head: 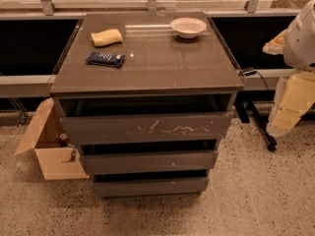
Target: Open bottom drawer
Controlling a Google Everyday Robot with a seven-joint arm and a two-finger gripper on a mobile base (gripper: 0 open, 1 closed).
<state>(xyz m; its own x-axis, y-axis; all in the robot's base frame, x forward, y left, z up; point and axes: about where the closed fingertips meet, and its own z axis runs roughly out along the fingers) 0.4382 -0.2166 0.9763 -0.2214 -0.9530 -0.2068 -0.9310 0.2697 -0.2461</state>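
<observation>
At far left an open brown cardboard box (47,146) sits beside the dark grey-brown cabinet (147,77). On its tabletop lie a yellow sponge (106,37), a dark blue packet (105,59) whose print is too small to read, and a white bowl (187,27).

The bottom drawer (150,186), lowest and slimmest, looks untouched. You are likely at the approach. The front has no handle, so reach low, catch its top edge and pull straight out.

The hand (281,118) seems to be the cream arm's lower end at far right, well apart. It is open.
</observation>
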